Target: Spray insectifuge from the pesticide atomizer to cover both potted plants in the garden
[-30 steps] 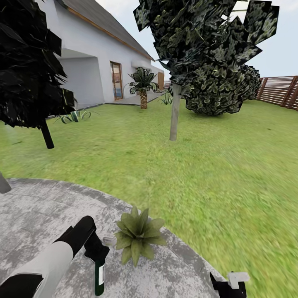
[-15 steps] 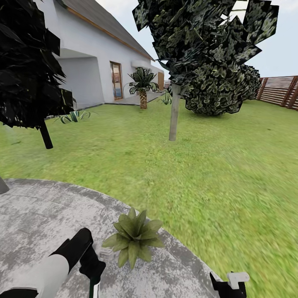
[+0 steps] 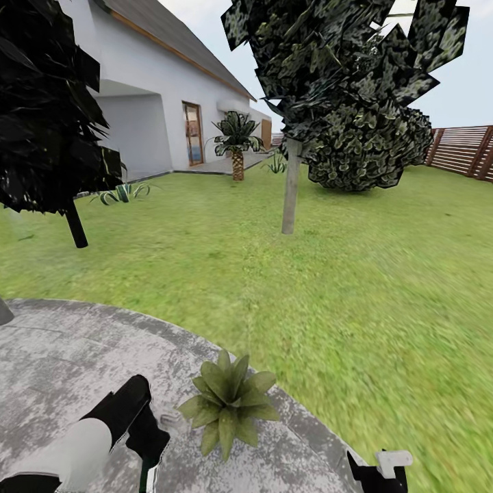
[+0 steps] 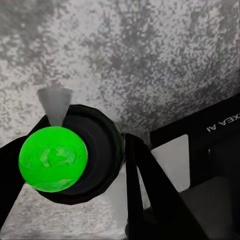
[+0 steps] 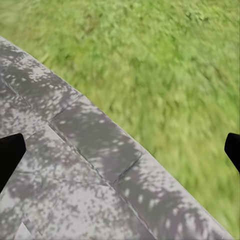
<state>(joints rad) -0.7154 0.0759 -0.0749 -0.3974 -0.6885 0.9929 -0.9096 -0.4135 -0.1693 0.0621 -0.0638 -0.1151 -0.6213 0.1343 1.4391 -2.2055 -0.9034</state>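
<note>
**Atomizer lowered beside the first potted plant**

In the head view my left gripper [image 3: 152, 448] sits at the lower left of the frame, over the grey stone patio [image 3: 55, 356]. It is clenched around the pesticide atomizer [image 3: 147, 476], whose thin green and white stem runs off the bottom edge. A second ago more of that stem showed below my fingers; now only a sliver does, so my arm has sunk and drawn slightly back. The left wrist view looks down on the atomizer's bright green cap [image 4: 52, 159] in its dark collar, with my black fingers [image 4: 145, 190] either side of it and a pale nozzle [image 4: 54, 104] sticking out towards the stone.

One potted plant [image 3: 227, 402], a rosette of pointed leaves, sits just right of my gripper at the lower centre. The nozzle looks close to it, so I judge spraying is the step in hand.

My right gripper [image 3: 378, 472] rests at the lower right, its fingertips spread wide and holding nothing
</note>
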